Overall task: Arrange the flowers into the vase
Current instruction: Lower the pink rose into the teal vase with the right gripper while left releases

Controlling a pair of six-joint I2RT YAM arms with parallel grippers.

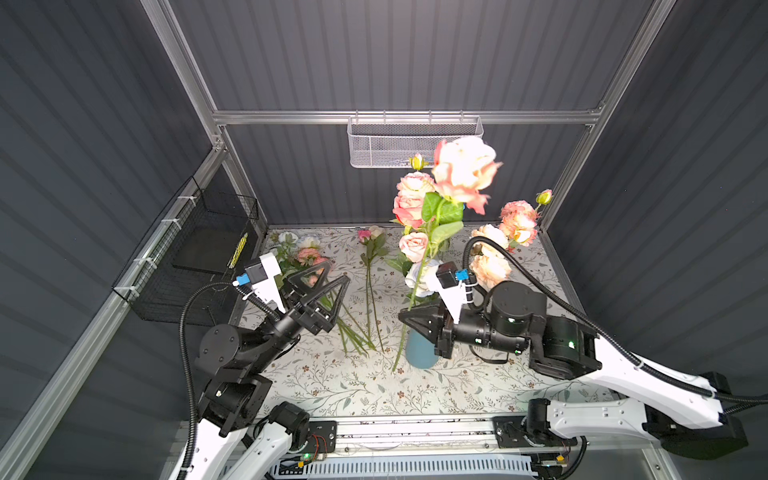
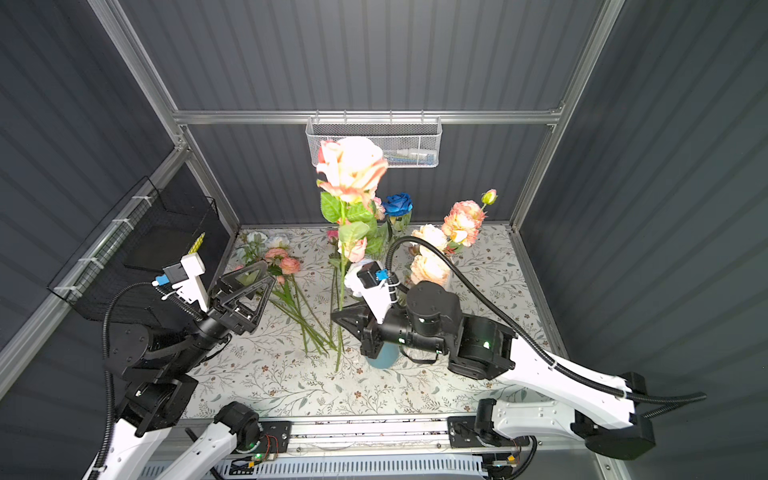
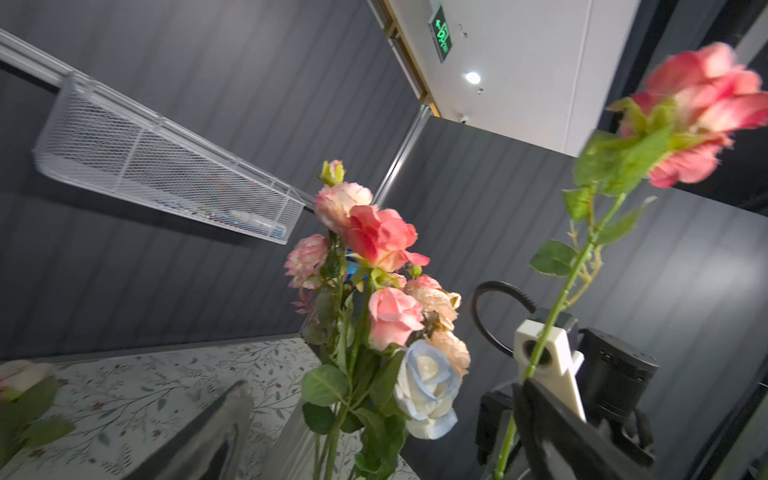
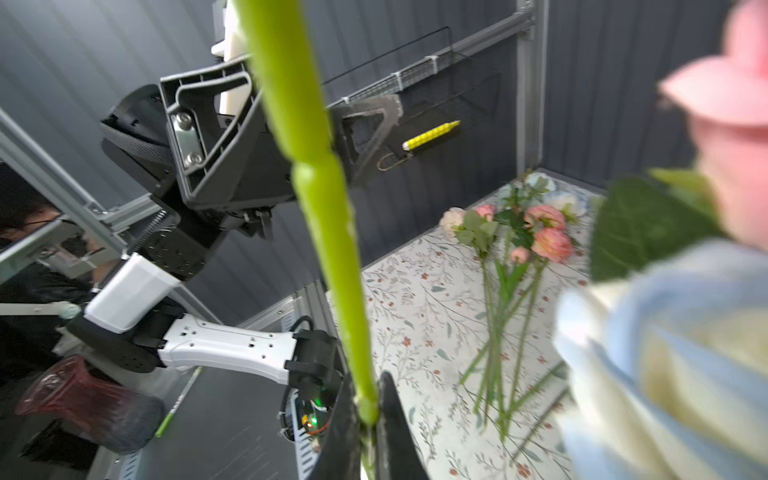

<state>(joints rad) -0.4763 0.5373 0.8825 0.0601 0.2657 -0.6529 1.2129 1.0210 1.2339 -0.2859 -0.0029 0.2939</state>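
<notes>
Pinching rose [image 1: 463, 170] stem in closed right gripper [image 1: 409, 318], upright just beside vase [image 1: 419, 355], likely lining up drop-in. Nothing in left gripper [image 1: 326, 286], spread wide near loose flowers [image 1: 309, 257] on table.

Lab robot cell: aluminium frame [image 1: 291, 116], grey panels [image 1: 374, 54].

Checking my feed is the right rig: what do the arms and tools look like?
Both arms have white link shells and black joints. The left tool and right tool are black, each with two triangular open-frame fingers, a white camera mount with a blue connector, and a black corrugated cable.
</notes>
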